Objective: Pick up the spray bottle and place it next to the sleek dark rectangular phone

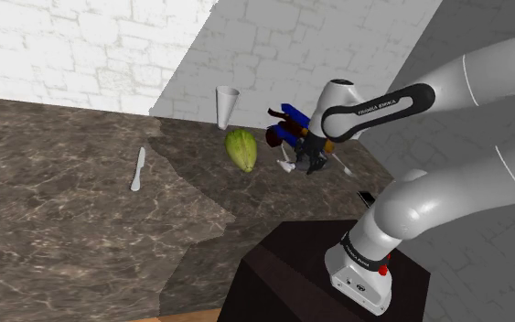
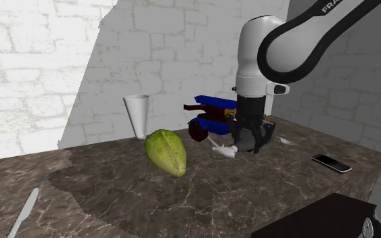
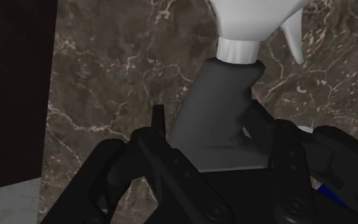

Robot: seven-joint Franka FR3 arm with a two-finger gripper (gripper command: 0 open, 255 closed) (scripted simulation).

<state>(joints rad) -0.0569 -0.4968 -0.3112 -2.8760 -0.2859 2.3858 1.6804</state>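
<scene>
Spray bottle (image 3: 219, 108), one, with a grey body and white head, lay low over the surface (image 1: 63, 238) just beside a blue-and-red object (image 2: 212, 111). Its grey body was clenched between the fingers of the end effector (image 3: 207, 124). The dark veined surface carried every item. One white arm (image 1: 456, 165) bore the lettering "FRANKA EMIKA" (image 1: 374, 108); in the second exterior view only "FRA" could be read. One dark stand (image 1: 283, 274) held the arm. One green fruit (image 2: 166, 152) lay near one white cup (image 2: 137, 116). One white knife (image 1: 137, 170) lay well apart. One dark phone (image 2: 331, 162) lay near the surface's edge, apart from the bottle.
</scene>
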